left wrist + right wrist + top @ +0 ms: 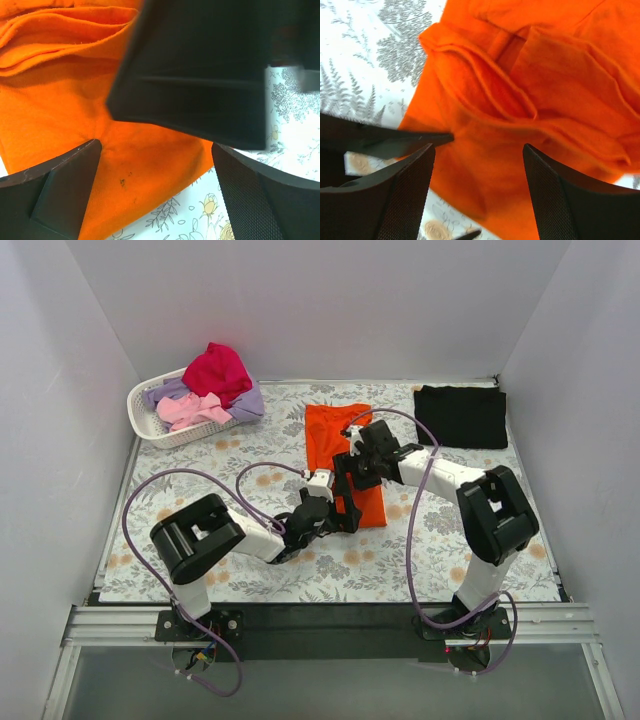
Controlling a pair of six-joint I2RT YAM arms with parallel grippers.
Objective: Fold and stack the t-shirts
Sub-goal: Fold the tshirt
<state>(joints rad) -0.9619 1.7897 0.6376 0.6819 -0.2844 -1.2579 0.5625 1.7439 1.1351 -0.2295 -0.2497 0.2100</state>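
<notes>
Orange shirt (325, 435) lies folded lengthwise mid-table on floral cloth (260, 570), black shirt (461, 416) folded far right, others heaped in basket (150, 428); over the orange shirt's near end, left gripper (155, 152) gapes wide and right gripper (479, 147) stands parted, neither holding anything.

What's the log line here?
orange t-shirt: partly folded | left end effector: open over its corner | right end effector: open over it | black t-shirt: folded, far right
</notes>
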